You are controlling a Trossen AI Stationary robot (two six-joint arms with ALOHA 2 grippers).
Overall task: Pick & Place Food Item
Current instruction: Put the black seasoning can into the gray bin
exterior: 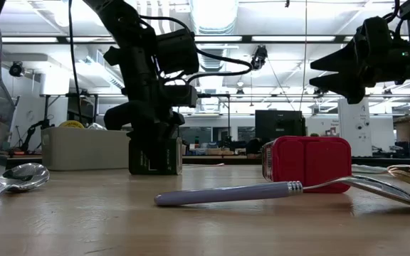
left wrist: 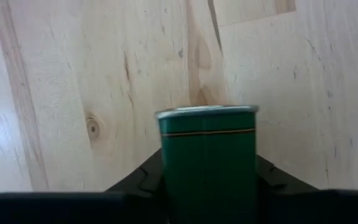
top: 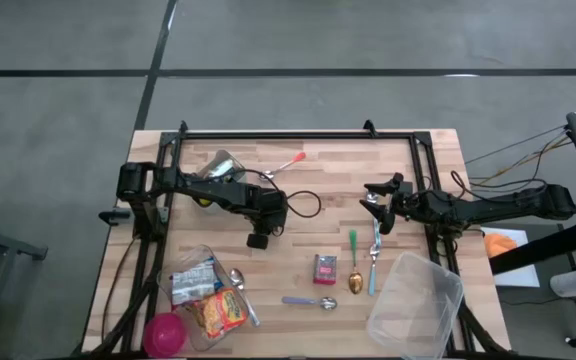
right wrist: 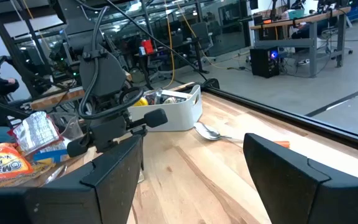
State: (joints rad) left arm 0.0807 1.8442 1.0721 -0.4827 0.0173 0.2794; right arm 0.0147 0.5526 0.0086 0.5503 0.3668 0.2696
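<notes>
A dark green box [left wrist: 207, 155] stands on the wooden table [top: 308, 215] left of its middle; the low view shows the box [exterior: 155, 158] with its bottom on the wood. My left gripper [top: 260, 236] comes down on it steeply from above and is shut on it. My right gripper [top: 373, 197] hangs open and level above the right half of the table, with nothing between its fingers [right wrist: 114, 171]. A red box [top: 325, 268] lies near the middle front. My left gripper pinches the green box by its two opposite narrow sides [left wrist: 165, 171], one dark finger [left wrist: 143, 180] on each. The fingers come from above, pointing steeply down. The box stays upright with its bottom on the table [exterior: 155, 172].
Spoons and a fork [top: 373, 262] lie front of centre, a purple-handled spoon [top: 308, 301] nearest. A clear tub [top: 418, 305] sits front right. Food packets [top: 213, 300] and a pink bowl [top: 165, 333] are front left, a white bin [top: 220, 165] far left.
</notes>
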